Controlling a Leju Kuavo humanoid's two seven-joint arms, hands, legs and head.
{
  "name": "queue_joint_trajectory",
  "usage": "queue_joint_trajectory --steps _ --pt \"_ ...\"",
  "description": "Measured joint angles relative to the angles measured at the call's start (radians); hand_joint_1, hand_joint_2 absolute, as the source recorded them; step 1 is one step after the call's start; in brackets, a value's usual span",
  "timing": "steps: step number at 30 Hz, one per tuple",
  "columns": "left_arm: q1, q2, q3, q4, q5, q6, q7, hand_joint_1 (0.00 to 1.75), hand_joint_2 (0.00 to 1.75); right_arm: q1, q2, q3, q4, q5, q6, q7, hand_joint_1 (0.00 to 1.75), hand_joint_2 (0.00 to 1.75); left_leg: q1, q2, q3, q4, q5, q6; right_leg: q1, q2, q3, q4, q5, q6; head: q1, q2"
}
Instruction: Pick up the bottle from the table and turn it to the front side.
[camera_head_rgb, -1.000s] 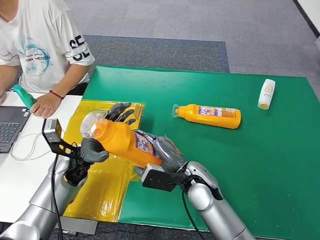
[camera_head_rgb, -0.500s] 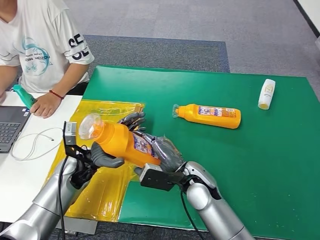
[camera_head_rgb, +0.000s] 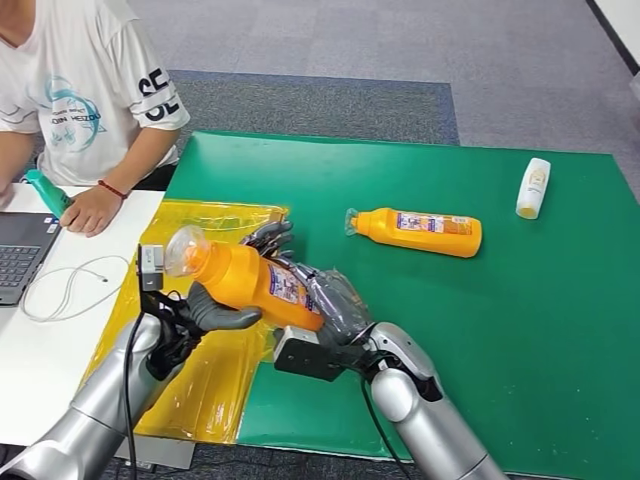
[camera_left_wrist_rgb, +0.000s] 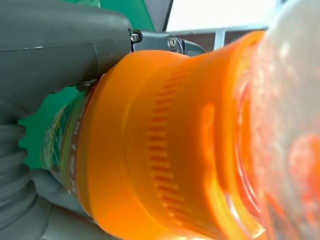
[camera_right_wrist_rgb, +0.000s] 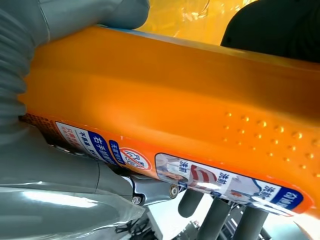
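Both hands grip the bottle (camera_head_rgb: 249, 283) above the surface (camera_head_rgb: 453, 300): right hand (camera_head_rgb: 336, 305) clamps its base, left hand (camera_head_rgb: 215, 310) its shoulder. Stiff, smooth plastic, probably slippery; hold the broad body.

I see a second orange bottle (camera_head_rgb: 417, 231) lying on its side on the green mat (camera_head_rgb: 483, 330), with a small white bottle (camera_head_rgb: 533, 187) well apart near the far right corner. A yellow plastic sheet (camera_head_rgb: 198, 385) overlaps the mat's left edge. Beside it, a person (camera_head_rgb: 75, 90) sits at a white table (camera_head_rgb: 38, 370) with a laptop (camera_head_rgb: 21, 252), their hand (camera_head_rgb: 90, 210) just beside a teal tool (camera_head_rgb: 47, 192).
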Motion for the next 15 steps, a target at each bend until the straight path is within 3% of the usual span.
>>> queue_joint_trajectory --steps 15 --pt "0.036 -0.04 0.025 -0.029 -0.109 0.094 -0.024 1.75 1.75 0.024 0.003 -0.017 0.0 0.019 -0.005 0.007 1.75 1.75 0.0 0.0 0.0 0.0 0.0 0.0 0.0 0.0 0.0 0.0 0.0 0.0 0.0 0.0"
